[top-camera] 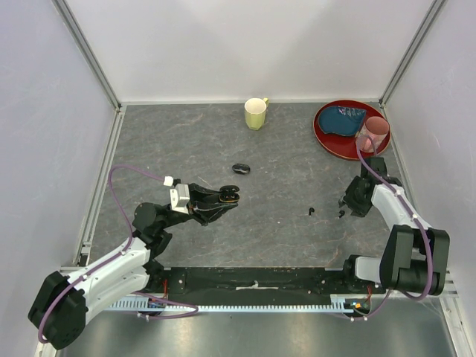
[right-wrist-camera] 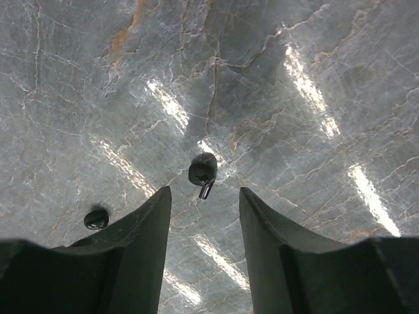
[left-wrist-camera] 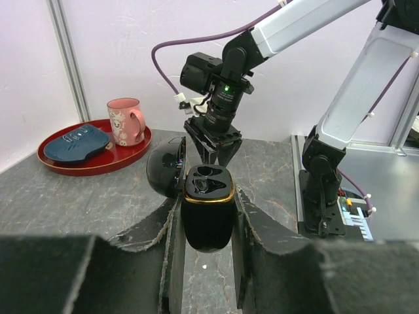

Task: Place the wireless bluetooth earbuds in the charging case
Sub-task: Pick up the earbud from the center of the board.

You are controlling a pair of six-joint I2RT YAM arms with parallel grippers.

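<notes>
My left gripper (top-camera: 227, 196) is shut on the charging case (left-wrist-camera: 207, 212), a glossy black box with a gold rim. It is held above the table with its lid (left-wrist-camera: 163, 171) swung open to the left and two empty sockets showing. My right gripper (right-wrist-camera: 203, 191) is open, pointing down at the table. One black earbud (right-wrist-camera: 203, 171) with a short stem lies just beyond the fingertips, in line with the gap. A second earbud (right-wrist-camera: 96, 219) lies to its left. In the top view the earbuds sit at mid right (top-camera: 342, 213) and a little further left (top-camera: 311, 212).
A small black oval object (top-camera: 240, 169) lies on the table beyond the left gripper. A yellow mug (top-camera: 256, 113) stands at the back. A red tray (top-camera: 327, 137) at the back right holds a blue item (top-camera: 343, 119) and a pink mug (top-camera: 373, 132).
</notes>
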